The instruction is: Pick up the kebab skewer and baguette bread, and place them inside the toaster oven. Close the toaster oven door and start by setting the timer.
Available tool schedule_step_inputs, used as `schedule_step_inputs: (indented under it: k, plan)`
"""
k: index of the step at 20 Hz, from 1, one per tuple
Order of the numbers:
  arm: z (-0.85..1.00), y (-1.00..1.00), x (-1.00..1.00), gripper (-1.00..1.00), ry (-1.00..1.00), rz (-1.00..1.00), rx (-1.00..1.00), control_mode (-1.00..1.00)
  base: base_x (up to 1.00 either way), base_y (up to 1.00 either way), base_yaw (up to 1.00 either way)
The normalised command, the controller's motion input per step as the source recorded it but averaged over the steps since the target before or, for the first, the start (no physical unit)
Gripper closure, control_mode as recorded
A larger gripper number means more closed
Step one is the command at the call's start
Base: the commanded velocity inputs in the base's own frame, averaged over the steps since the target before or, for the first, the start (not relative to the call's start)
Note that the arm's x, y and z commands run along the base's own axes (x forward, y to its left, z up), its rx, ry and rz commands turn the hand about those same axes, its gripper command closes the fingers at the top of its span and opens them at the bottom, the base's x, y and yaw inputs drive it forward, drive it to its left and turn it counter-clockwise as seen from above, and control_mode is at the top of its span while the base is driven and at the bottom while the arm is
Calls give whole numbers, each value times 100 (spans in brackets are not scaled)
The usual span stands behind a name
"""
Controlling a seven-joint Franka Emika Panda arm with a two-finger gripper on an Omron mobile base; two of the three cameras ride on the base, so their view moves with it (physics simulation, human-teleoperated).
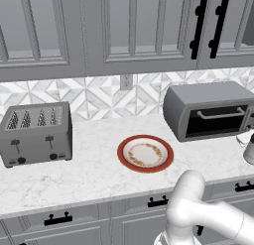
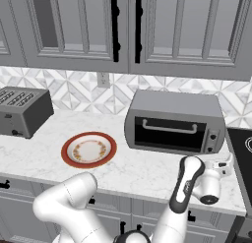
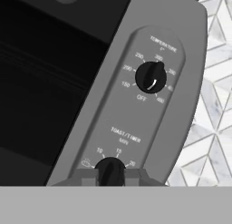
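The toaster oven (image 2: 174,104) stands on the counter against the back wall. The toaster oven door (image 2: 170,134) is closed, its silver bar handle across the top. My gripper (image 3: 110,174) is at the oven's right control panel, shut on the lower timer knob (image 3: 110,168), with a finger (image 3: 84,176) on each side of it. The temperature knob (image 3: 151,77) sits above it, untouched. From the right base view my gripper (image 2: 218,161) reaches up to the panel's lower end. The kebab skewer and the baguette bread are hidden from view.
An empty red-rimmed plate (image 1: 145,153) lies mid-counter. A grey four-slot toaster (image 1: 35,132) stands at the left. A dark stovetop (image 2: 242,153) borders the oven on the right. Cabinet doors hang above, and drawers run under the counter edge.
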Motion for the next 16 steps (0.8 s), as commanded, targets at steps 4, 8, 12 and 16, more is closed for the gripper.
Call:
schedule_step_inputs:
  k: [4, 8, 12, 16]
  plan:
    - [17, 0, 0, 100, -3, -4, 0, -100, 0, 0, 0]
    - [19, 0, 0, 100, -4, -4, 0, -100, 0, 0, 0]
    - [20, 0, 0, 100, -4, -2, 0, -100, 0, 0, 0]
    - [18, 0, 0, 100, -3, 0, 1, -100, 0, 0, 0]
